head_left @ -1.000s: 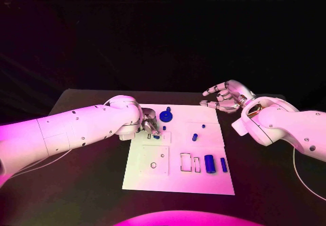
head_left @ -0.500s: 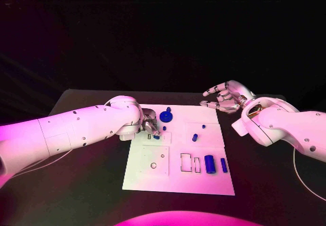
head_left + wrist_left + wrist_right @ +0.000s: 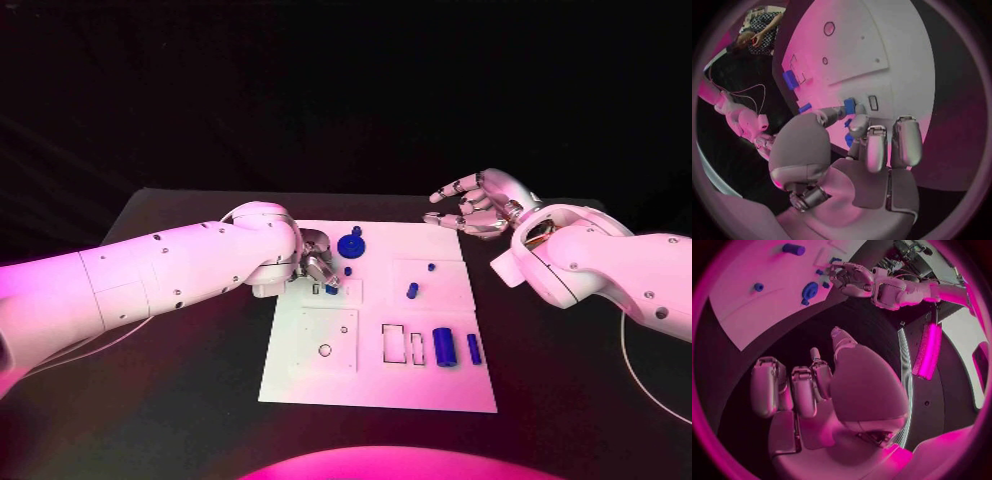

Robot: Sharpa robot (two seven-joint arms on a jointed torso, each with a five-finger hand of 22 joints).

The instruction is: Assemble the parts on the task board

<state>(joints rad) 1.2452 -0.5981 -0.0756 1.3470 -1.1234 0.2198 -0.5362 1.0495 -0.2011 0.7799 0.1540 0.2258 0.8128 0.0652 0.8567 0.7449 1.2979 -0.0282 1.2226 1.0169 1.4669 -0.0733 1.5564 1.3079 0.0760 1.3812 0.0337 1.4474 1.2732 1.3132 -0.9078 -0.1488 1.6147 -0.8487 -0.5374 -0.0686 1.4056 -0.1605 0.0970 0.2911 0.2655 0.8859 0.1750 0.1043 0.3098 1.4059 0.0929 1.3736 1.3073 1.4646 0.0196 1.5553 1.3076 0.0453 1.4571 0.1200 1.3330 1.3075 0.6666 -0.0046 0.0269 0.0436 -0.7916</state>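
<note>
- Two hands are mine: my left hand (image 3: 319, 266) pinches a small blue part (image 3: 849, 106) at the task board (image 3: 378, 390) near its ten-o'clock corner.
- My right hand (image 3: 480, 203) hovers spread and empty off the two-o'clock corner.
- I judge a seating step; next needs careful alignment and a downward press.
- Black table (image 3: 173, 420) beneath, dark room beyond.

Left robot hand (image 3: 319, 266) held still — over the small blue part (image 3: 332, 290).

Matt white task board (image 3: 378, 372), matt black table (image 3: 173, 400), glossy blue plastic-looking parts (image 3: 444, 346).
</note>
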